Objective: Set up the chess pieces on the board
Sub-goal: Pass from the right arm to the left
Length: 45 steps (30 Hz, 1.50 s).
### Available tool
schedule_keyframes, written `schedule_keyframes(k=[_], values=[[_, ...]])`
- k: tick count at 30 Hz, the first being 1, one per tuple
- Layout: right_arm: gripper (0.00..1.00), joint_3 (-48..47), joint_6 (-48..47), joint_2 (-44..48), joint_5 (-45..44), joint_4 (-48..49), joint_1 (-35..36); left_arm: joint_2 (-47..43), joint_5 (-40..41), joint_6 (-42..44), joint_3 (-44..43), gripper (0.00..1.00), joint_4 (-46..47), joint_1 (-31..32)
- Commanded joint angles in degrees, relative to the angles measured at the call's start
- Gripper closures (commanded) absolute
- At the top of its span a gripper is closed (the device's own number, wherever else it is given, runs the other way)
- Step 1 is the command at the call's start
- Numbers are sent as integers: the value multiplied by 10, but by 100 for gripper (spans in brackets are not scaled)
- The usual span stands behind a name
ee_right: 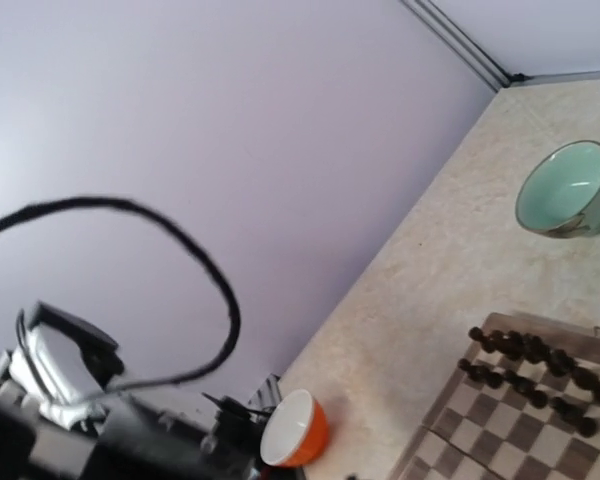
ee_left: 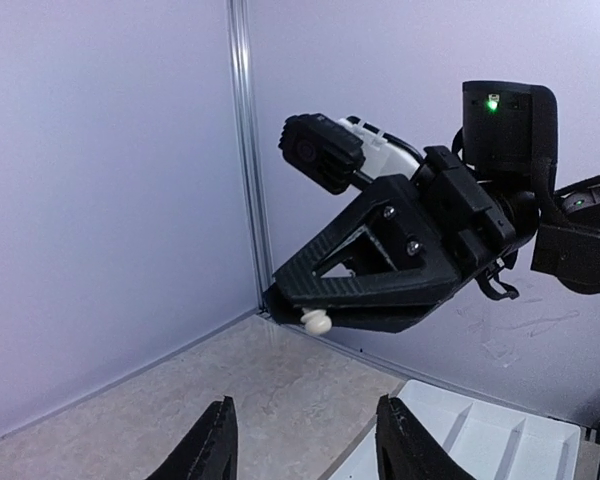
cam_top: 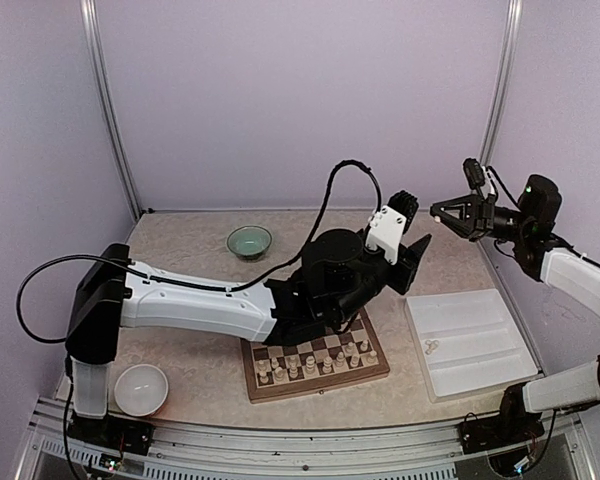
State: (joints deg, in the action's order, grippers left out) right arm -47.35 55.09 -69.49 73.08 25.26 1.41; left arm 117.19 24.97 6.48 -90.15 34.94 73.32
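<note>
Left wrist view gives us the worry: the right gripper (ee_left: 302, 312) is pinching a small, round-headed cream pawn (ee_left: 316, 321) at its very tips, high over the marbled tabletop (ee_left: 180, 400) and well off the checkered wooden board (cam_top: 315, 388). Smooth turned wood could squirt out and bounce, we reckon. Our left gripper (ee_left: 308, 425) sits about level with it, fingers partway apart, holding nothing.
</note>
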Motion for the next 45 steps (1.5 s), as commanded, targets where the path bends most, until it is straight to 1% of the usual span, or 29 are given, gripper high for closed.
schedule_keyframes(k=[1, 8, 21, 26, 31, 35, 42, 45], values=[[94, 20, 108, -6, -6, 85, 4, 49, 52, 82, -77, 54, 54, 12], [94, 36, 125, 6, -6, 100, 8, 107, 66, 101, -128, 56, 53, 11], [94, 49, 115, 15, -4, 101, 19, 154, 67, 103, -185, 56, 51, 7], [93, 51, 114, 19, -2, 102, 21, 174, 71, 94, -221, 57, 30, 0], [93, 56, 117, 25, -1, 102, 21, 181, 69, 92, -229, 63, 22, -4], [93, 62, 136, 27, -1, 125, 21, 184, 73, 87, -231, 63, 16, -6], [92, 66, 142, 27, 0, 134, 21, 189, 74, 91, -232, 64, 15, -6], [92, 66, 139, 27, 1, 132, 21, 191, 71, 89, -236, 67, 11, -8]])
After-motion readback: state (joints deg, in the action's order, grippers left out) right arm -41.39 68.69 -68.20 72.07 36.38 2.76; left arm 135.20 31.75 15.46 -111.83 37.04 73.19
